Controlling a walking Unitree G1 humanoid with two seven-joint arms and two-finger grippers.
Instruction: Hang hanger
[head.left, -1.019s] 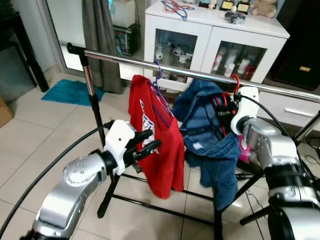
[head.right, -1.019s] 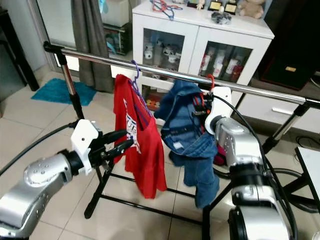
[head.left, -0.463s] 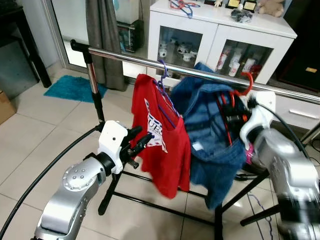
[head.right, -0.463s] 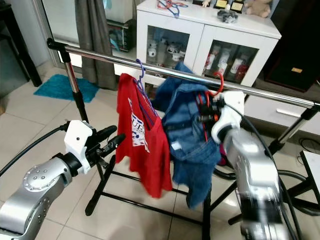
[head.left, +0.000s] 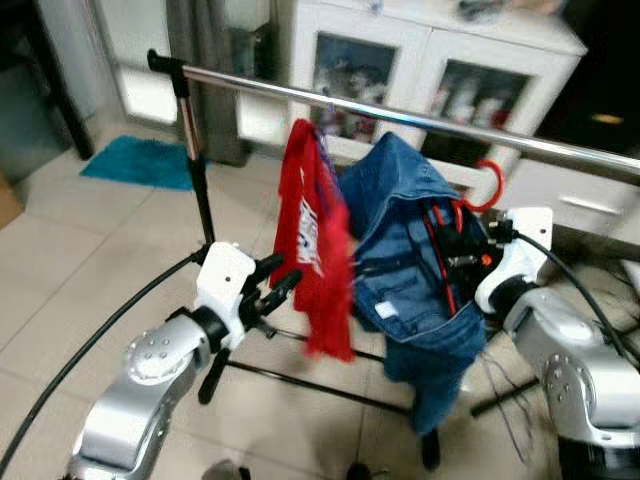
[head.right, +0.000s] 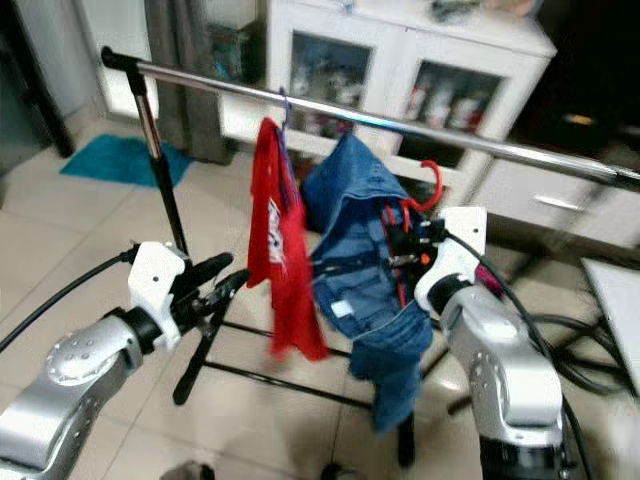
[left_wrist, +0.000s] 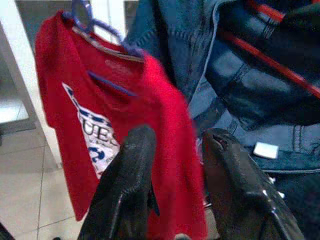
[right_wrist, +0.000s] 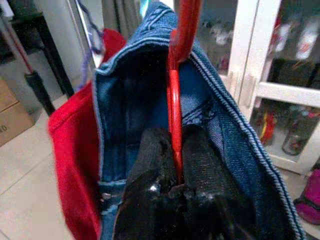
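Nearest, the left gripper (head.left: 275, 290) reaches toward the hem of a red printed T-shirt (head.left: 318, 250), its two black fingers (left_wrist: 131, 185) parted with nothing held between them. The right gripper (right_wrist: 172, 175) is clenched on the stem of the red plastic hanger (right_wrist: 175, 100), which rises straight up from between its fingers and carries a blue denim garment (head.left: 410, 260). The hanger's hook (head.left: 490, 185) sits just below the horizontal chrome rail (head.left: 400, 115), not over it. Behind stands a white glass-fronted cabinet (head.right: 400, 70).
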